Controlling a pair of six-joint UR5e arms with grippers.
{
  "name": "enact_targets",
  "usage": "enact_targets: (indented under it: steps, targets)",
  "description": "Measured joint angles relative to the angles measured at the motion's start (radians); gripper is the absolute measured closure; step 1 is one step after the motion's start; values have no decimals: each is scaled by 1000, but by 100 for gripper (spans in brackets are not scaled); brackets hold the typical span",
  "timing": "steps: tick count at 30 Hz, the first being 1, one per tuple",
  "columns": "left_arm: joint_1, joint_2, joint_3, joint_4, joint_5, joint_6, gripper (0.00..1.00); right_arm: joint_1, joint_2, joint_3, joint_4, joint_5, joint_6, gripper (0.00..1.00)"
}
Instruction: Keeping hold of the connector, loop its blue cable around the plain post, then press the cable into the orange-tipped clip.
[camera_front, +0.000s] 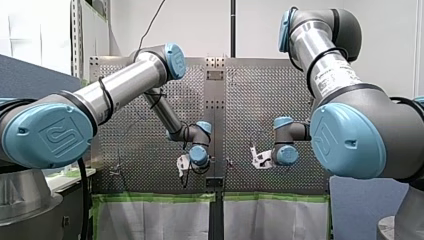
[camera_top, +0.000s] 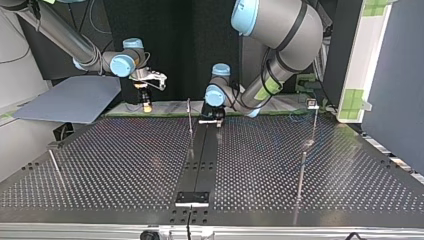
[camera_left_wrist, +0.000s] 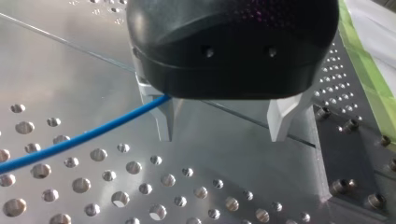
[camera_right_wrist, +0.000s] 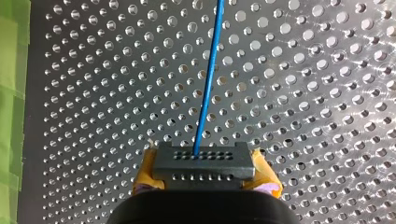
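Note:
In the right wrist view my right gripper (camera_right_wrist: 205, 176) is shut on a black connector (camera_right_wrist: 203, 161), with yellow pads (camera_right_wrist: 145, 173) at both its sides. A blue cable (camera_right_wrist: 208, 79) leaves the connector and runs straight ahead over the perforated plate. Over in the left wrist view my left gripper (camera_left_wrist: 223, 134) hangs open just above the plate, nothing between its metal fingers (camera_left_wrist: 166, 119). The blue cable (camera_left_wrist: 84, 135) reaches one finger from the side and goes out of sight behind it. In the top view my right gripper (camera_top: 146, 105) is at the far left, my left gripper (camera_top: 211, 119) near the middle.
Several thin upright posts stand on the perforated table (camera_top: 125, 165), one (camera_top: 190, 117) close beside my left gripper, others (camera_top: 301, 175) (camera_top: 55, 167) toward the sides. A dark rail (camera_top: 200, 160) runs down the table's middle. Green tape (camera_left_wrist: 369, 70) lines the table's edge.

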Motion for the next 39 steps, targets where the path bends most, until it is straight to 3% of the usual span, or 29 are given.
enact_targets:
  steps: [23,32,39]
  targets:
    - [-1,2,0,-1,-1,0,0,-2,3,-3,2,3,-2,100]
    - [-1,3,0,-2,-2,0,0,-7,80,-24,76,15,-6,100]
    - [-2,3,0,-2,-2,0,0,-8,121,-24,94,15,-6,100]
